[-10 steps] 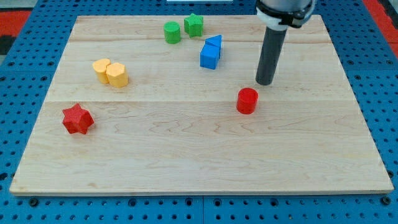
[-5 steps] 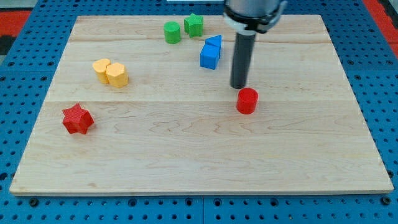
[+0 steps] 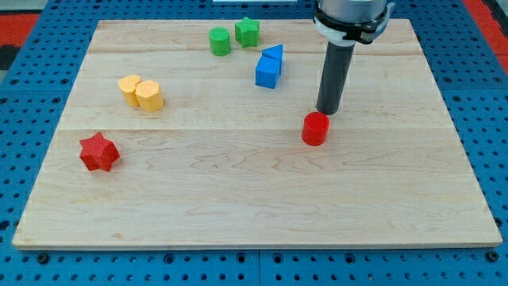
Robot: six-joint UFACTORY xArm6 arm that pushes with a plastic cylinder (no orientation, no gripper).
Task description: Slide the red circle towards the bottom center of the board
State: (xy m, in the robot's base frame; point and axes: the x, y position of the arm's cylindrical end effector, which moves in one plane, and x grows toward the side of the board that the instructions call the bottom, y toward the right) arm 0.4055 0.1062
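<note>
So my tip stood just beside the red circle, at its one o'clock; no pincer showed. Approach step: the next push needed a seven-o'clock line across the bench.

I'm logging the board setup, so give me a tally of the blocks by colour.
Red: 2, the red circle and the red star
Yellow: 2
Green: 2
Blue: 2
Total: 8
</note>
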